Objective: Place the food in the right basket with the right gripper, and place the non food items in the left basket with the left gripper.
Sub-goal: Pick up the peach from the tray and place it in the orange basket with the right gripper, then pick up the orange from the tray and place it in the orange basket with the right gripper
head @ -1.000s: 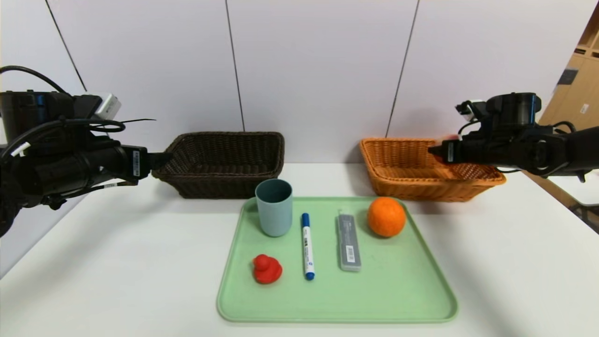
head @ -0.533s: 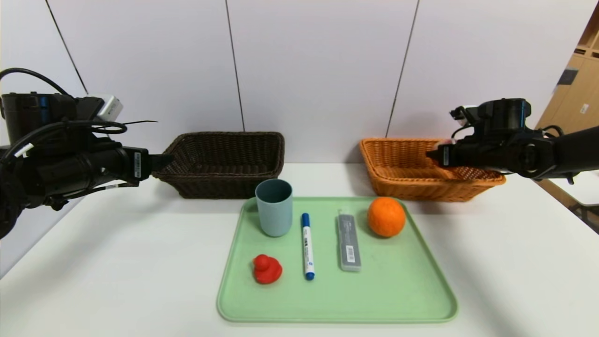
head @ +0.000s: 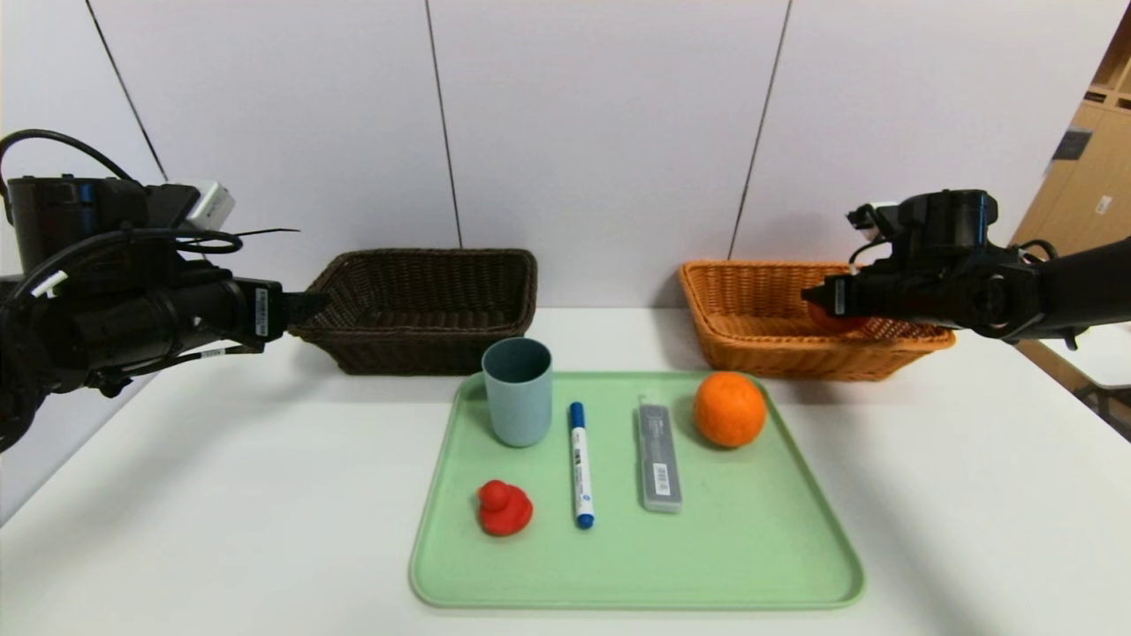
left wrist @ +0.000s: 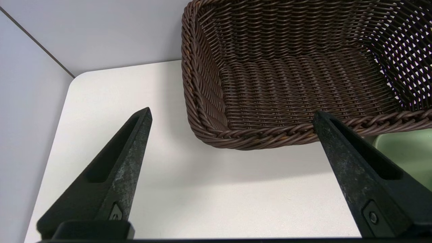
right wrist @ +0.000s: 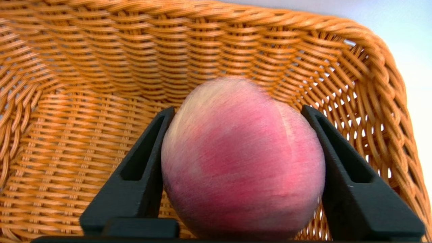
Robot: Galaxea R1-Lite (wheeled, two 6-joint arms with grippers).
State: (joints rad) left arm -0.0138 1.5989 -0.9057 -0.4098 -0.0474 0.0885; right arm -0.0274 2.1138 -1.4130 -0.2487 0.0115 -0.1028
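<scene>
My right gripper hangs over the orange-tan right basket. Its fingers stand apart, and the red-pink peach is slipping down between them into the basket. The orange, blue-grey cup, blue-capped marker, clear-grey case and red duck lie on the green tray. Wide open and holding nothing, my left gripper hovers at the near left corner of the dark brown left basket.
Both baskets stand at the back of the white table against the wall, and the tray lies in front between them. A wooden cabinet is off to the far right.
The right gripper has widened and edged slightly left over the basket, and the peach has sunk lower between the fingers. The left arm has barely shifted.
</scene>
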